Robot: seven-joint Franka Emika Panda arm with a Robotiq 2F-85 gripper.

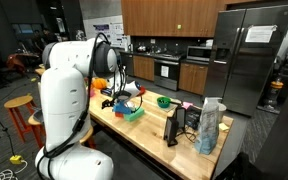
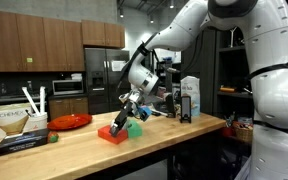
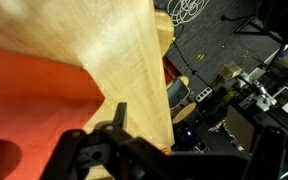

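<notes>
The arm (image 2: 199, 30) reaches out from its white, rounded, glossy shoulder links, bends at the elbow and slants down toward the counter, so the wrist tips the gripper (image 2: 130, 108) steeply downward. The gripper hangs just above the red block (image 2: 112, 133), apart from it in an exterior view. In the wrist view one dark, matte finger (image 3: 119, 112) rises from the black gripper body. The jaws stand fully open and have hold of nothing.

The red block lies flat on the wooden counter (image 2: 74, 150), directly beneath the gripper. It is a low slab with straight edges, and in the wrist view its plain, dull red face (image 3: 44, 110) fills the lower left. The counter around the red block is pale butcher-block wood with a fine lengthwise grain and a smooth sheen.

Touching or just beside the red block sits a blue-green piece (image 2: 135, 128), blocky and plastic-looking. Farther from the red block along the counter rest a shallow, glossy red bowl (image 2: 71, 121) and a printed cardboard box (image 2: 12, 122). Well beyond the red block in an exterior view stand a small green bowl (image 1: 164, 101) and a crinkled upright bag (image 1: 211, 125). Farthest behind the red block is a tall brushed-steel refrigerator (image 1: 249, 55).
</notes>
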